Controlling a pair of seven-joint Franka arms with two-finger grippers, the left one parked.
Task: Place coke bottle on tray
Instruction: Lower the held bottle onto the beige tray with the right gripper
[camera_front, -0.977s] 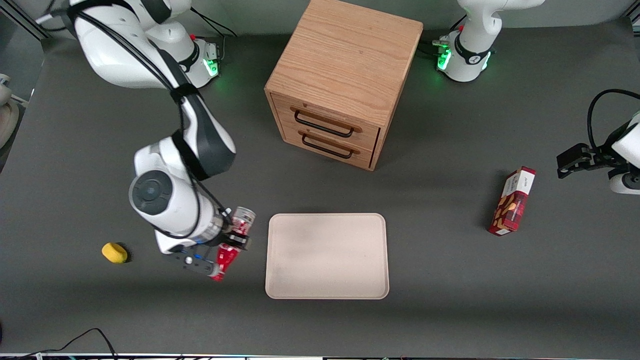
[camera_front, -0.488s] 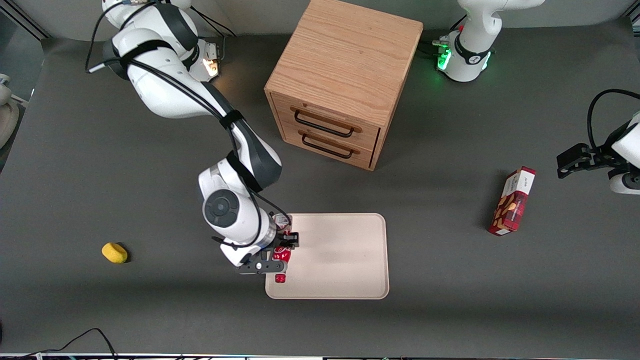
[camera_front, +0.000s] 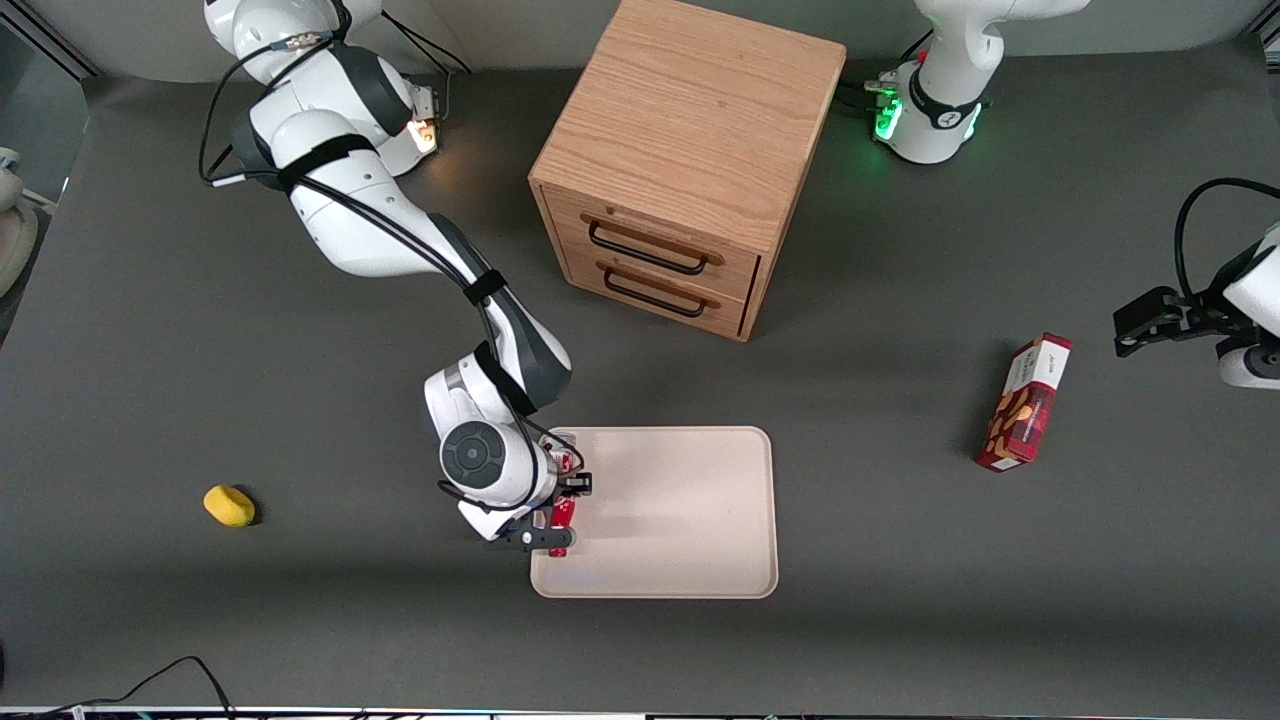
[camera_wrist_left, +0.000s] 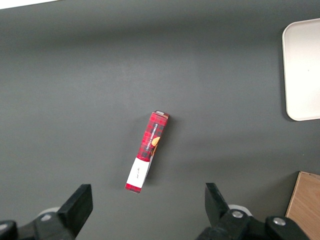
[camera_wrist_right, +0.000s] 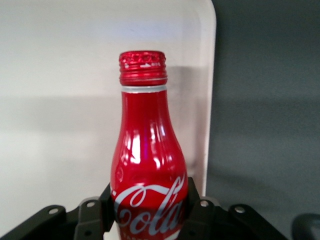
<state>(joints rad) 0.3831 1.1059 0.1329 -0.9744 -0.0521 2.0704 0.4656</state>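
My right gripper is shut on the coke bottle, a slim red bottle with white script. It holds the bottle low over the beige tray, at the tray's edge toward the working arm's end. In the right wrist view the coke bottle sits between the black fingers, its red cap pointing away from the camera over the tray, close beside the tray's rim. I cannot tell whether the bottle touches the tray.
A wooden two-drawer cabinet stands farther from the front camera than the tray. A red snack box lies toward the parked arm's end; it also shows in the left wrist view. A yellow lump lies toward the working arm's end.
The right gripper has carried the bottle from the bare table sideways onto the tray's edge, and over the last half second has sunk lower there.
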